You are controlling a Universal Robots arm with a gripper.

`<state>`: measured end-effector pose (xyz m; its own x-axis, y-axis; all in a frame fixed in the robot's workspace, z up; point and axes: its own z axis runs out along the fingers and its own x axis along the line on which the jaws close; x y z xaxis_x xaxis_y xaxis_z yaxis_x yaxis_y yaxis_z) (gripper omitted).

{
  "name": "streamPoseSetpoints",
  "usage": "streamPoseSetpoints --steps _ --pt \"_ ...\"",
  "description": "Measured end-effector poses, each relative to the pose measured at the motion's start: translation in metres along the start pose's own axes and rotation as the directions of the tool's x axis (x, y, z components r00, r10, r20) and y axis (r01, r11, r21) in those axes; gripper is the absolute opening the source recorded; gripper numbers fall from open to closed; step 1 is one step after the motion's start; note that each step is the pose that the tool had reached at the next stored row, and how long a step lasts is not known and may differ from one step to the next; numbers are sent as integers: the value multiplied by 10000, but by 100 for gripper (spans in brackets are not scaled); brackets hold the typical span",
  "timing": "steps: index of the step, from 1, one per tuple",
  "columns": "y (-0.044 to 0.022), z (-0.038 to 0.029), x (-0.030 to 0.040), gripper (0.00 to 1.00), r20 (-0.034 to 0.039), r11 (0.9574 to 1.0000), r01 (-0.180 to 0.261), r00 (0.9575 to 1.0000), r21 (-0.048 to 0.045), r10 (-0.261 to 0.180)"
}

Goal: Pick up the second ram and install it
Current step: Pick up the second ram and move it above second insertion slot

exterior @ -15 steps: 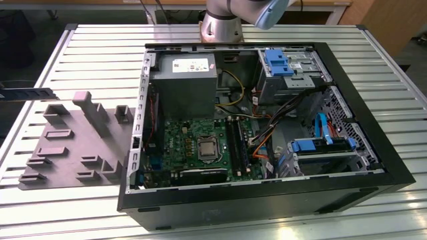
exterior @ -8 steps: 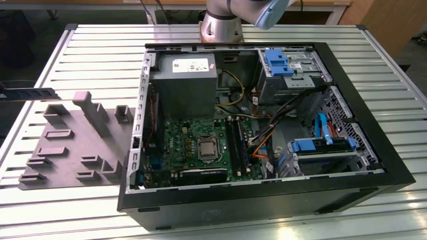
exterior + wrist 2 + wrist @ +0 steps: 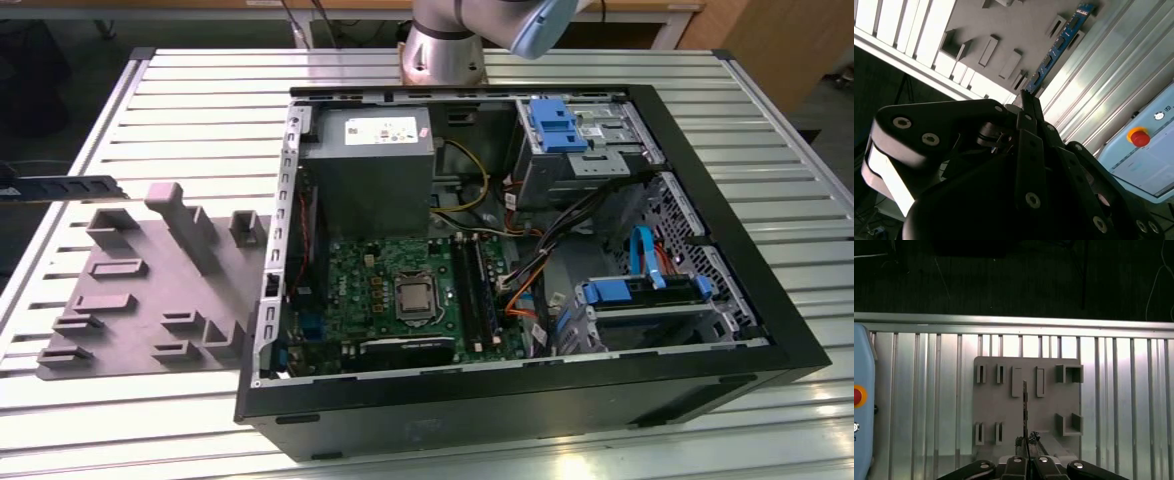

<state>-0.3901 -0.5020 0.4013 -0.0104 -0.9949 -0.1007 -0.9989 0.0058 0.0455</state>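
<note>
Second ram (image 3: 1058, 44), pinched tight in the hand (image 3: 1028, 102) near the grey tray (image 3: 140, 335), likely needs a careful carry to the computer case (image 3: 534, 415).

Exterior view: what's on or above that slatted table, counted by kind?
open computer case: 1
grey holder tray: 1
second ram, held in the air by the pincer: 1
robot arm: 1
Total: 4

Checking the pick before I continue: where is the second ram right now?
The second ram is at the exterior view's far left, held over the grey holder tray, outside the computer case; both wrist views show the gripper shut on it.
</note>
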Motion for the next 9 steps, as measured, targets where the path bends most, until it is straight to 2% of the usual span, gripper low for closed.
streamPoseSetpoints --steps 9 --pt "-50 -2 -1 11 0 10000 0 10000 0 0"
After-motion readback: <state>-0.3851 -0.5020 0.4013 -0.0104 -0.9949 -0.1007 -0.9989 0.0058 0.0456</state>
